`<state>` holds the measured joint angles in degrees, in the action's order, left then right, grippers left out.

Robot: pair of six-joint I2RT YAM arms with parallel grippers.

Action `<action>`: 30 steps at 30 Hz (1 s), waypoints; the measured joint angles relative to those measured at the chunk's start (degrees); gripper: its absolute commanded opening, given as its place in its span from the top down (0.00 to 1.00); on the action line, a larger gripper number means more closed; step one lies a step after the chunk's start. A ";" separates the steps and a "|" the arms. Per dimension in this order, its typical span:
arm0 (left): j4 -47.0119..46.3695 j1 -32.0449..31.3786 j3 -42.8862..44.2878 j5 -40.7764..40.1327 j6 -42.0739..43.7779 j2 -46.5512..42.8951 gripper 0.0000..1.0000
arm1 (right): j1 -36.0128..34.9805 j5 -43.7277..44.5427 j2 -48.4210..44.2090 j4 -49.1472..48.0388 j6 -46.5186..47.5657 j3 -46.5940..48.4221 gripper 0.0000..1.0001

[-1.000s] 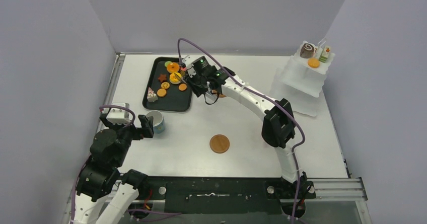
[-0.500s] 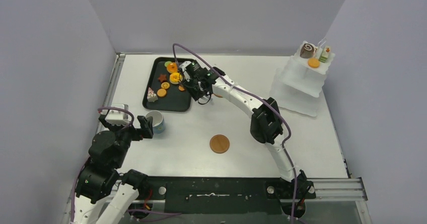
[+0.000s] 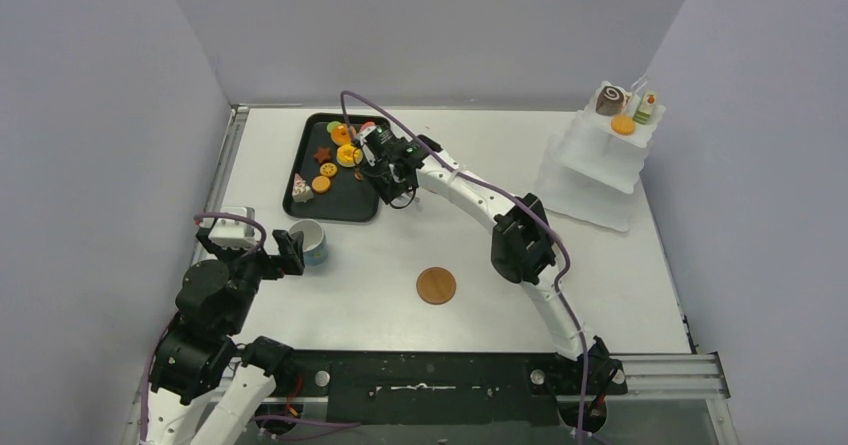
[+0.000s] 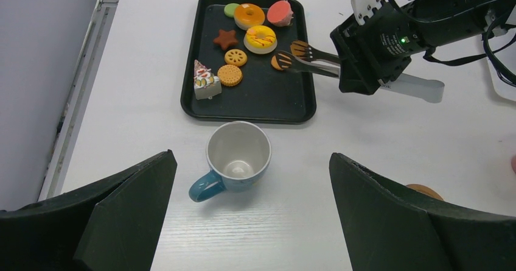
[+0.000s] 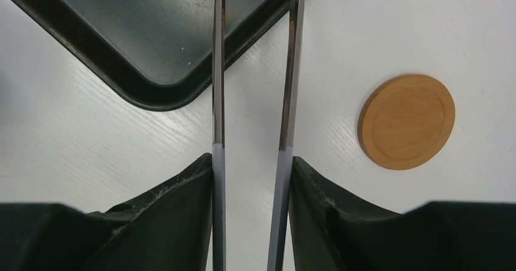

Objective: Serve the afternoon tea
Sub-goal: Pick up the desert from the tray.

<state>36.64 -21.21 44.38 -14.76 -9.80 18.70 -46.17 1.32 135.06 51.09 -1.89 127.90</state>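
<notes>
Right jaws clamp tongs (image 4: pixel 315 61) — tips over tray (image 4: pixel 268 97).

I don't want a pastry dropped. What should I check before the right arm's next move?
1. Right gripper clamped on the long metal tongs: ok.
2. Tong tips over the black rectangular tray: ok.
3. Small orange cookie caught between the tips: cannot tell; one tip overlaps it and the tips stand apart.
4. Left gripper open, fingers well above the blue cup without touching it: ok.
</notes>
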 measured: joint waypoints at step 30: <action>-0.02 0.02 0.00 0.07 0.00 0.00 0.03 | -0.02 0.87 5.20 0.39 -0.07 5.31 0.58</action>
<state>36.62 -21.19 44.38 -14.70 -9.80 18.70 -46.19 2.20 140.27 51.48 -1.96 133.21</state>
